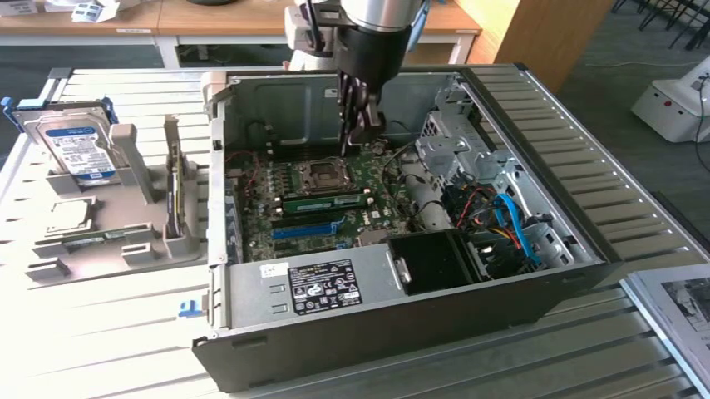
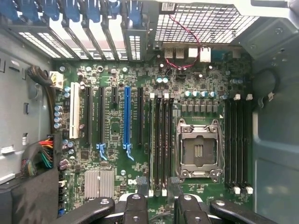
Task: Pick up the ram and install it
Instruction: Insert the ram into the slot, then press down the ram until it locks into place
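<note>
Wrist view has the jaws parted with nothing between them, hanging over the motherboard (image 2: 119,177) close to the CPU socket (image 2: 198,149). In the exterior view the ram (image 1: 324,200) stands seated in a slot just beside that socket, clear of the jaws, inside the open case (image 1: 388,332) at the table's (image 1: 111,341) middle.

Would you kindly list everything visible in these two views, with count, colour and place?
computer case: one, dark grey, open on the table
table: one, pale slatted metal, under everything
motherboard: one, green, inside the case
CPU socket: one, silver, on the motherboard
ram: two, green, one beside the CPU socket and one in the holder
long slot: one, blue, on the motherboard
hard drive: one, silver, blue-white label, in the holder
holder: one, grey, the exterior view's left of the case
gripper: one, dark, above the motherboard
</note>
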Action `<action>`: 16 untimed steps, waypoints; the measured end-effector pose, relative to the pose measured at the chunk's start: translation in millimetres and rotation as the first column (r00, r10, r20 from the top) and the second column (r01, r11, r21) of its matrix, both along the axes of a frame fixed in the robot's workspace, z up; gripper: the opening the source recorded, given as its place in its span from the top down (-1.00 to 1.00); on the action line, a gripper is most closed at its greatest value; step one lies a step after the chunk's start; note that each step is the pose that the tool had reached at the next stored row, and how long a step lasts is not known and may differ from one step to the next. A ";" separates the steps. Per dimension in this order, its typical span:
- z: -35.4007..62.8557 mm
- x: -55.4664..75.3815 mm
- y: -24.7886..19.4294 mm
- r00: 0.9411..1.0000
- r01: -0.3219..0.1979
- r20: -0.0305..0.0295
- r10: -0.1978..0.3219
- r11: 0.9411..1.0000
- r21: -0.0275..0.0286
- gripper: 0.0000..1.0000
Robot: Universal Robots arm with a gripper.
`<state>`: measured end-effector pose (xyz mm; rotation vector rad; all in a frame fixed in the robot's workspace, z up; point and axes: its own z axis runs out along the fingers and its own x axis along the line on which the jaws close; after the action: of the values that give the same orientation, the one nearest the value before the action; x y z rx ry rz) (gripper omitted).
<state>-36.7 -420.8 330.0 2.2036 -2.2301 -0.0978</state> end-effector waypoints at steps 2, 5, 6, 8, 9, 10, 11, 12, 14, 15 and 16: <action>2.1 0.0 0.0 1.000 0.000 0.000 0.000 1.000 -0.001 0.38; 4.9 0.0 0.0 1.000 0.000 0.000 0.000 1.000 -0.001 0.38; 5.4 0.0 0.0 1.000 0.000 0.000 0.000 1.000 -0.001 0.38; 5.5 0.0 0.0 1.000 0.000 0.000 0.000 1.000 -0.002 0.38; 5.5 0.0 0.0 1.000 0.000 0.000 0.000 1.000 -0.001 0.38; 5.4 0.0 0.0 1.000 0.000 0.000 0.000 1.000 -0.001 0.38; 5.4 0.0 0.0 1.000 0.000 0.000 0.000 1.000 -0.001 0.38; 5.5 0.0 0.0 1.000 0.000 0.000 0.000 1.000 -0.002 0.38; 5.5 0.0 0.0 1.000 0.000 0.000 0.000 1.000 -0.002 0.38; 5.5 0.0 0.0 1.000 0.000 0.000 0.000 1.000 -0.002 0.38; 5.5 0.0 0.0 1.000 0.000 0.000 0.000 1.000 -0.001 0.38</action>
<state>-36.7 -420.8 335.5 2.2029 -2.2294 -0.0961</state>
